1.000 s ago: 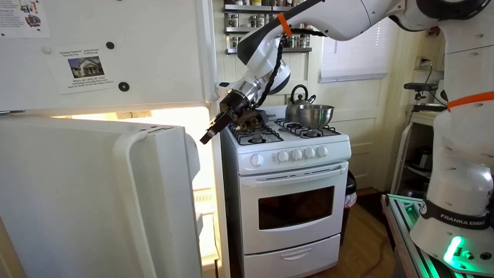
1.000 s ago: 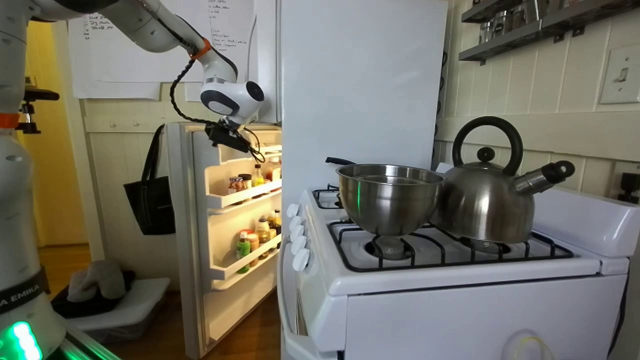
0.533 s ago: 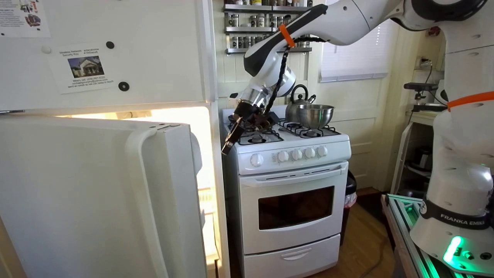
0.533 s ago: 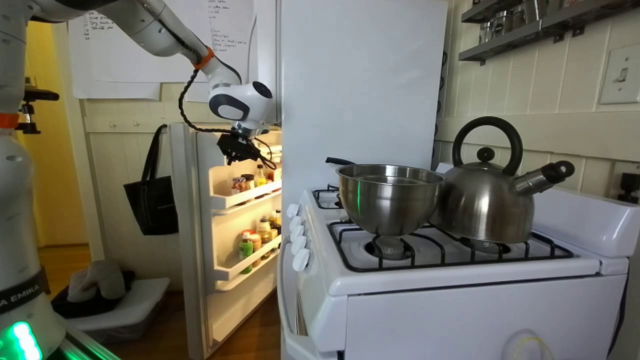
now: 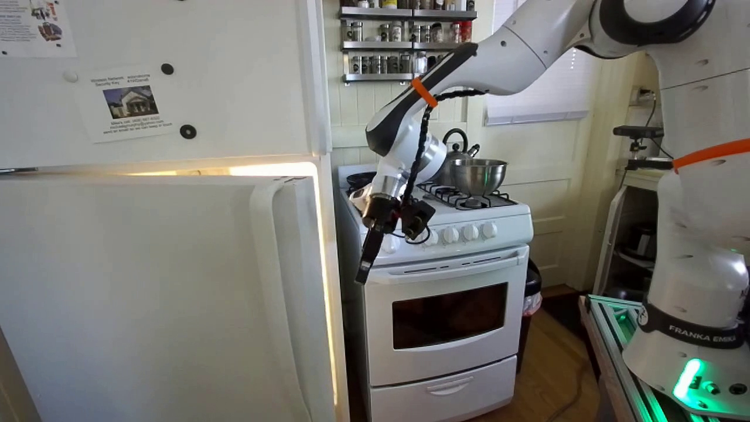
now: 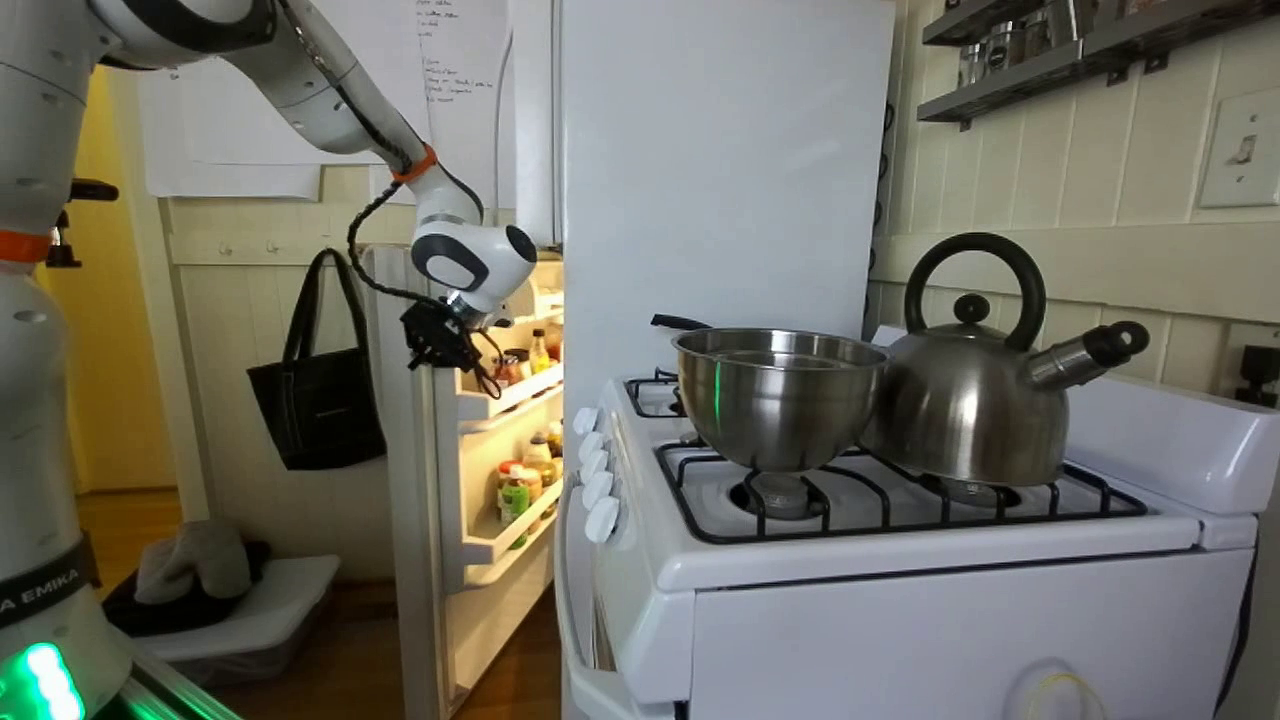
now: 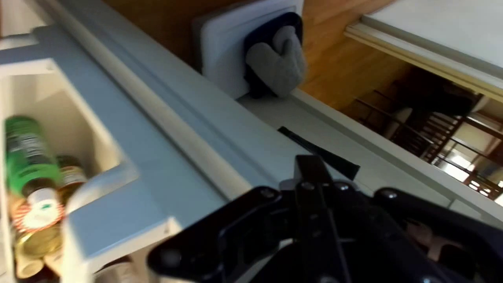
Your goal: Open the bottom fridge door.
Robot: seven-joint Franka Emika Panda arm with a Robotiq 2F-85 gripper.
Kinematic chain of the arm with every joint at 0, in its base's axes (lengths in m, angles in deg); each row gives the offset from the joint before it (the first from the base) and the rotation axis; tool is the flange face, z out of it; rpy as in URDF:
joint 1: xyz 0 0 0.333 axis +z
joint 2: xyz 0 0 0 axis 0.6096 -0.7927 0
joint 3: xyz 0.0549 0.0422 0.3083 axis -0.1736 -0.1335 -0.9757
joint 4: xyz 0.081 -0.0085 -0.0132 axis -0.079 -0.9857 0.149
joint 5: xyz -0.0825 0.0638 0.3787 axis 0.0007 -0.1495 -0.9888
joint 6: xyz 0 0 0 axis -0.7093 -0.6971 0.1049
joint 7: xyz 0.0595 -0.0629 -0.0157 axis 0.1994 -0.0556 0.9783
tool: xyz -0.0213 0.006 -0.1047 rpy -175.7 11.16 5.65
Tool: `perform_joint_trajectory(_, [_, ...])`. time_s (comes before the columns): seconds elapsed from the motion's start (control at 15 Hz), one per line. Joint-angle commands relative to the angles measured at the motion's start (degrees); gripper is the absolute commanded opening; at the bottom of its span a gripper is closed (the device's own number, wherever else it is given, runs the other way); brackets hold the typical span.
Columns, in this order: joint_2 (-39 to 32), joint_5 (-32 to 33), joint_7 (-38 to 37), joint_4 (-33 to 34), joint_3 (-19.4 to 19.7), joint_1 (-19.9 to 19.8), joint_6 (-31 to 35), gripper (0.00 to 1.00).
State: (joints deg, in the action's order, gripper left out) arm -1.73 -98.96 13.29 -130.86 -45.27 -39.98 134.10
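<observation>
Kitchen wall (image 6: pixel 1080 165) bkgd; arm base (image 5: pixel 656 354) "FRANKA EMIKA", note (image 5: pixel 132 102) "Wireless Network"; btm fridge door (image 5: pixel 146 293) ajar, claw (image 5: pixel 363 274) pinched together.

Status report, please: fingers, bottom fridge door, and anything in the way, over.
Fingers shut, holding nothing. Bottom fridge door partly open. Black bag hangs beyond it; can't tell whether it limits the swing.

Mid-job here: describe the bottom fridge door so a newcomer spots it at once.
Beside the white stove stands a white fridge. Below its upper door, the bottom fridge door hangs partly open. Unlike the upper one, which carries papers and magnets, its face is blank.
</observation>
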Motion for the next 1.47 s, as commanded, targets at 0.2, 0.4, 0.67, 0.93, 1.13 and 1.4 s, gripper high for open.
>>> perform_joint_trajectory(0.2, [-8.18,-21.28,1.74,8.09,-3.70,1.04,-3.11,0.00])
perform_joint_trajectory(0.4, [-6.87,-23.19,3.78,5.77,-1.79,1.48,-2.46,0.00])
perform_joint_trajectory(0.67, [-1.52,-17.01,5.33,2.43,3.56,0.48,4.91,0.00])
perform_joint_trajectory(0.93, [3.88,-3.21,4.61,2.05,6.78,-0.39,5.89,0.00])
perform_joint_trajectory(1.13, [11.36,10.15,2.63,0.86,9.26,-2.34,-5.16,0.00])
perform_joint_trajectory(1.4, [19.74,28.45,-5.77,0.97,11.24,-3.57,-10.19,0.00])
